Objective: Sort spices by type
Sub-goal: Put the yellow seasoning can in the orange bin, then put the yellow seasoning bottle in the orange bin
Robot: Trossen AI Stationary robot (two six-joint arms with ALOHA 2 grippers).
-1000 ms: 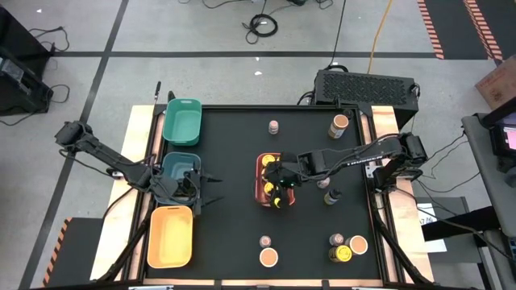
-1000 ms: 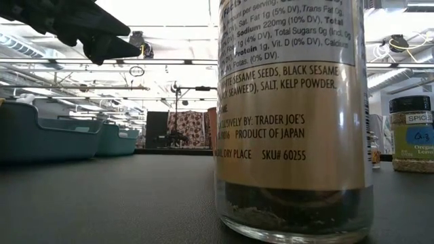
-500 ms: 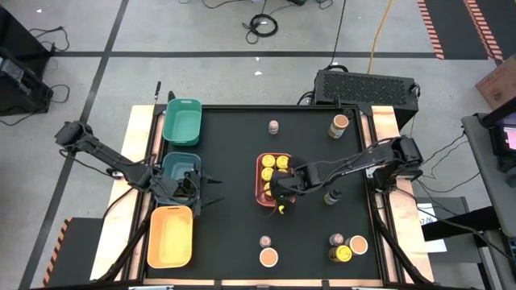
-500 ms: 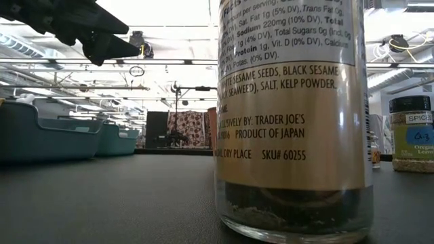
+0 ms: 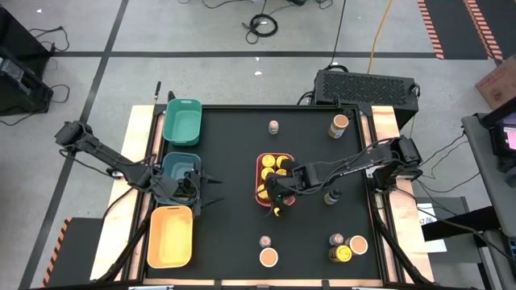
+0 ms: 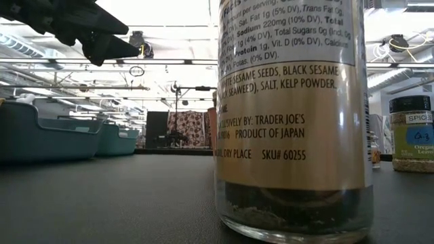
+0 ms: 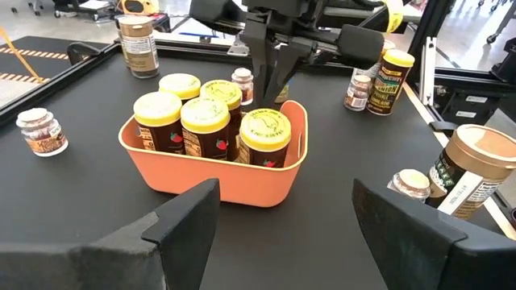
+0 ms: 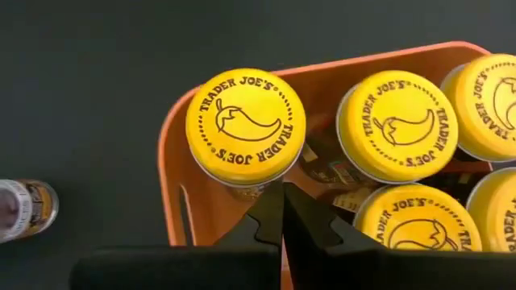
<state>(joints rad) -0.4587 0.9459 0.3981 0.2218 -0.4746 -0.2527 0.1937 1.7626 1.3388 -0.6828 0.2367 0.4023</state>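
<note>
Five round yellow-lidded jars (image 7: 205,126) fill the smooth coral tray (image 7: 211,176).

Bright light comes from long lamps high up in the room, seen in the low view. There the sky of lamps is almost white with glare. A big jar (image 6: 293,122) sits very close to that camera, and its label reads clearly. The dark desk (image 5: 234,234) shines very little. The yellow lids (image 8: 245,126) look sharp and evenly lit, with soft shadows between them.
</note>
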